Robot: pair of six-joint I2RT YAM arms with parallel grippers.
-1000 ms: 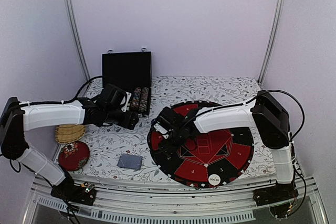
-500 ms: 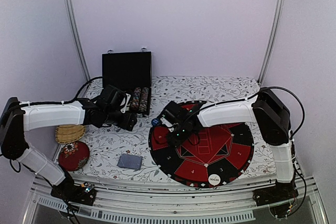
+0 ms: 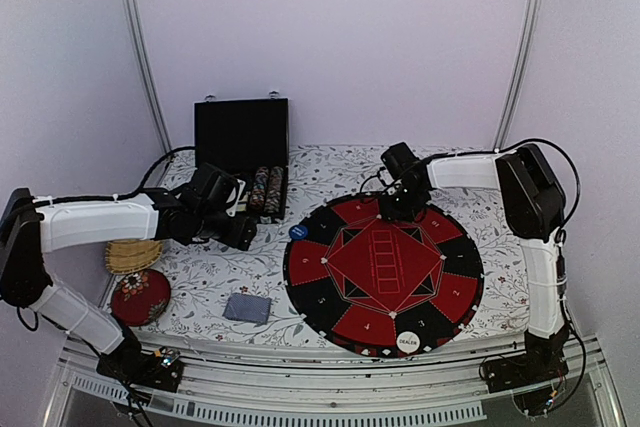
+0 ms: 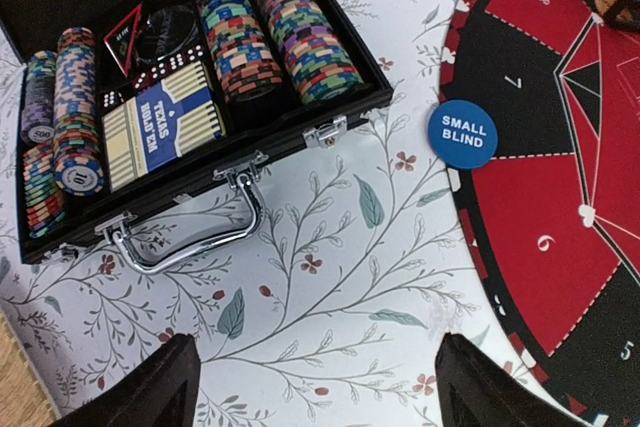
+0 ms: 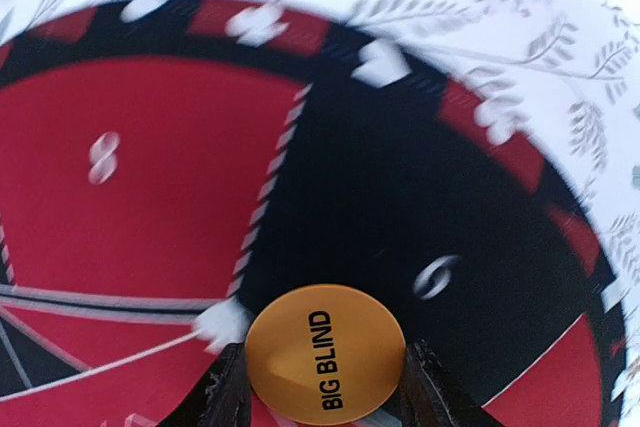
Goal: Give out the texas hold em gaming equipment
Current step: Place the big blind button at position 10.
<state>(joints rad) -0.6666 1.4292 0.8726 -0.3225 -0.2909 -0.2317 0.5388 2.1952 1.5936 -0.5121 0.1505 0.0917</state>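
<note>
Swung from the mat's left rim to its far side, the right gripper is clamped on the orange BIG BLIND button. The round disc, with no long axis, is held face up over a black sector. The blue SMALL BLIND button lies at the left rim, and the left gripper hangs spread near the case.

Blk case open at back-left; red/blk mat on floral cloth; wicker disc far left.

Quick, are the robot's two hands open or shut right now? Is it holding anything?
Left gripper: open, holding nothing.
Right gripper: closed on the orange BIG BLIND button.
</note>
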